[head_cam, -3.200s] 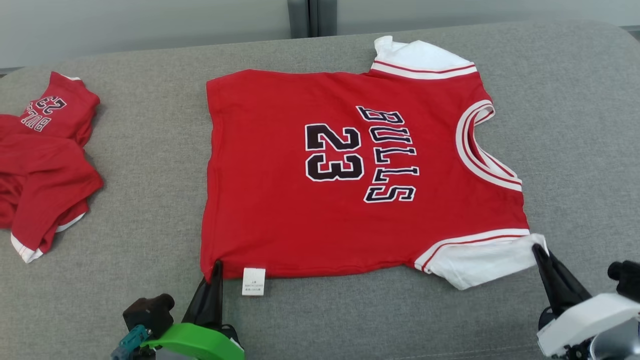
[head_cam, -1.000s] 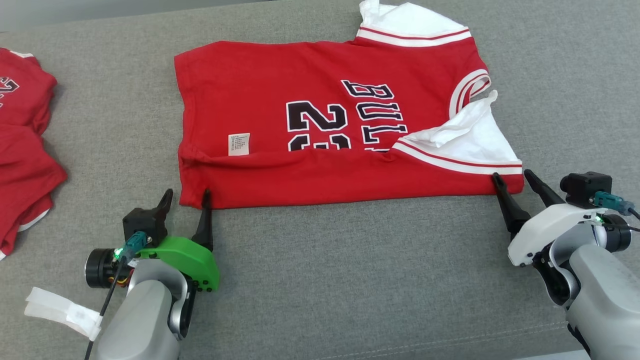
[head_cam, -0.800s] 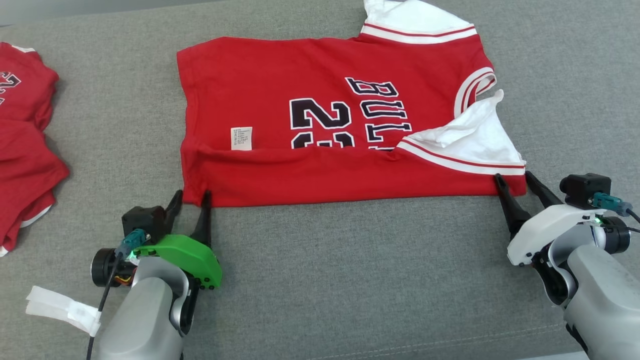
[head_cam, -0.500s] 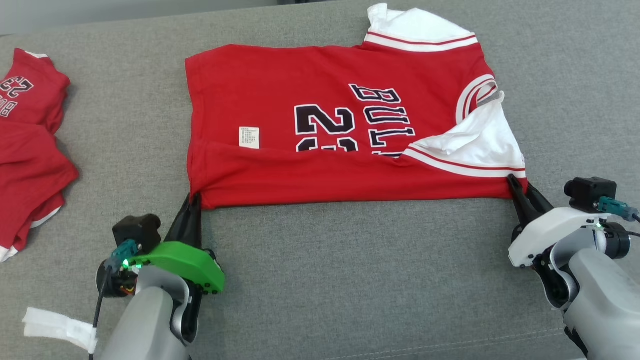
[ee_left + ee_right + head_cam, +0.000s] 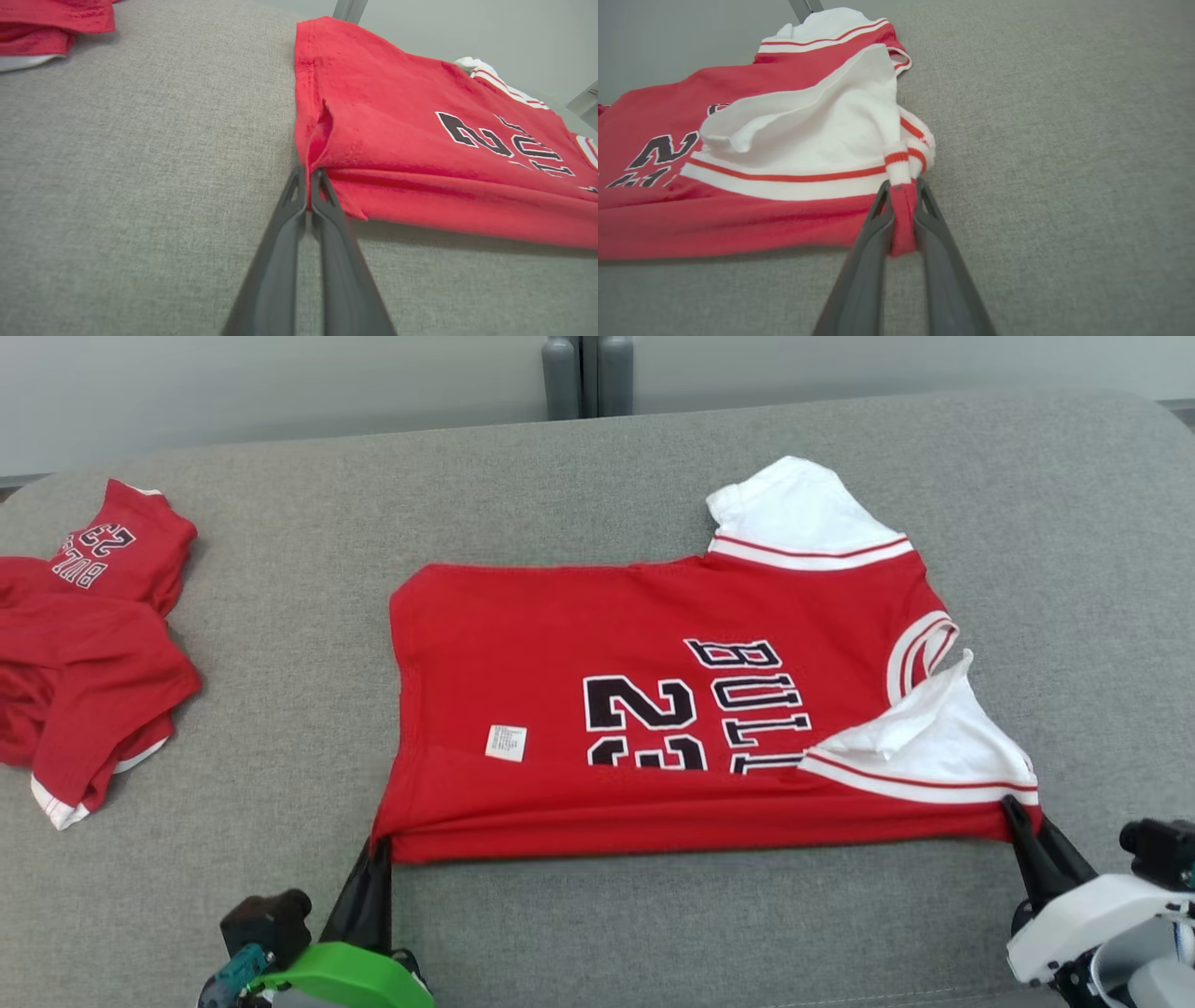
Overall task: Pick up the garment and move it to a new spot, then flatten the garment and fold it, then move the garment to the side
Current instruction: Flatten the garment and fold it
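The red shirt [image 5: 653, 709] lies in the middle of the grey cushion [image 5: 597, 933], its near third folded over onto the printed front, so the white label [image 5: 505, 743] faces up. My left end effector [image 5: 376, 847] has its fingers pressed together on the near left corner of that fold. My right end effector [image 5: 1016, 810] is clamped on the near right corner, where the red and white band of the sleeve [image 5: 934, 747] bunches between the fingers.

I judge the cloth to be light, soft and limp. It has no stiffness of its own, so it sags wherever I do not hold it, and the loose sleeve flops. It should not slip much in a firm pinch, and nothing in it is fragile. The doubled corners are the best hold, since both layers travel together.

No box or basket is in play. The shirt rests straight on the cushion, and a second red shirt [image 5: 84, 635] lies crumpled well apart at the left.
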